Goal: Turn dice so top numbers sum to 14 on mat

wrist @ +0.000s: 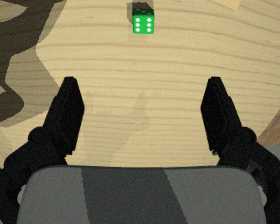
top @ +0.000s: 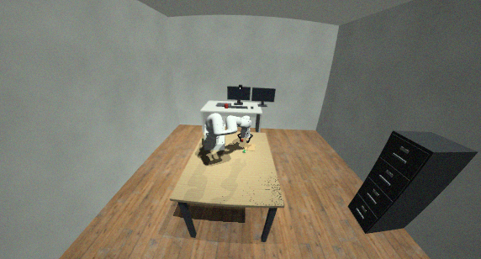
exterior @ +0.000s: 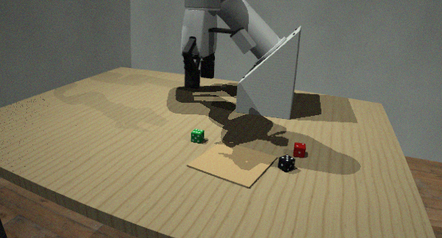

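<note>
Hardly begun, I'd say: the gripper (wrist: pixel 143 112) hangs wide open and empty above the table with the green die (exterior: pixel 197 136) ahead, and red die (exterior: pixel 299 149) and black die (exterior: pixel 286 163) all lie off the mat (exterior: pixel 232 164).

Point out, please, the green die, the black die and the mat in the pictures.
green die (exterior: pixel 197 135), exterior view, on its front face.
black die (exterior: pixel 286 163), exterior view, on its front face, beside the mat's corner.
mat (exterior: pixel 228 167), exterior view, on its bare sunlit part.
</note>
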Robot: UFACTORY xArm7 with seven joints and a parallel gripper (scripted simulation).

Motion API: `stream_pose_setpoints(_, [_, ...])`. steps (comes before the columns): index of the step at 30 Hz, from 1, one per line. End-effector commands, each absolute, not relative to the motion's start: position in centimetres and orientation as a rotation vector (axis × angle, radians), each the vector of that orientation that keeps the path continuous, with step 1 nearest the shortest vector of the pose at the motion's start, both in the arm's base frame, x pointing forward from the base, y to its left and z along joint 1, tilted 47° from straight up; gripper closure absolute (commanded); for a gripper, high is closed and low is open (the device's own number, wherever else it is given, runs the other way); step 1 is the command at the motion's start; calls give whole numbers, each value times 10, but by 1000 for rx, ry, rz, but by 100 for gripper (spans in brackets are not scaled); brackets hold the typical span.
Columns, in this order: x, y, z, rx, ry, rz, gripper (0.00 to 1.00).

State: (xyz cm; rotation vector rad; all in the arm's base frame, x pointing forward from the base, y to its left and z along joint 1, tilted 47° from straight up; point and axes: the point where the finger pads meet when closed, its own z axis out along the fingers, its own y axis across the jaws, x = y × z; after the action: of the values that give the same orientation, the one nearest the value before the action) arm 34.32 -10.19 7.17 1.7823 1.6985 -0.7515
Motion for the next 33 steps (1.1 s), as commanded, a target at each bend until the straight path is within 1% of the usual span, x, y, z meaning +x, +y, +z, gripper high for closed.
stream_pose_setpoints(1, [343,-103,75,1788,1690,-741,0])
stream_pose_setpoints(22, [343,-104,74,1788,1690,-740,0])
stream_pose_setpoints(30, [342,-139,42,1788,1690,-741,0])
stream_pose_setpoints(31, [342,-139,42,1788,1690,-741,58])
stream_pose_setpoints(33, [342,-139,42,1788,1690,-741,58])
